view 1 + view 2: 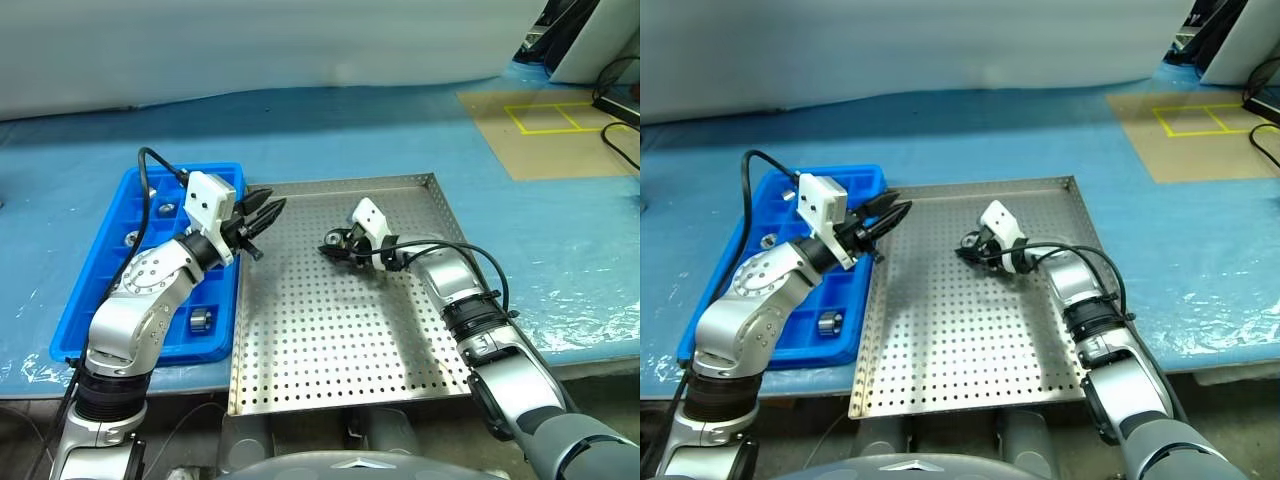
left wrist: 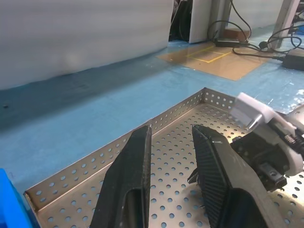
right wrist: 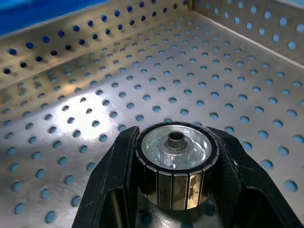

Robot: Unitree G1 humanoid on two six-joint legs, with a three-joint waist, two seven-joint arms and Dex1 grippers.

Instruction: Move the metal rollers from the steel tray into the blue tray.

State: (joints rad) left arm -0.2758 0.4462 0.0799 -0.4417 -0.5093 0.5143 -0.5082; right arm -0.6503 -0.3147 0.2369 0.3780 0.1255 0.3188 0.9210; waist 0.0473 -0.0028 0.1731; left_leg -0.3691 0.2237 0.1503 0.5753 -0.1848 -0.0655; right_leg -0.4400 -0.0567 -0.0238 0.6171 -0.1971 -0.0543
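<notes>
With our right gripper [image 3: 175, 190] clamped on a roller [image 3: 176, 164] in the steel tray [image 1: 330, 380], we should lift straight; left gripper [image 1: 262, 215] jaws sit partly open, empty.

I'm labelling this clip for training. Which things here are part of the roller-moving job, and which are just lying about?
Part of the job:
- roller between the right gripper's fingers
- rollers already in the blue tray
- steel tray
- left gripper, partly open and holding nothing

Just lying about:
- cardboard sheet marked with yellow tape
- cables
- blue table cover
</notes>
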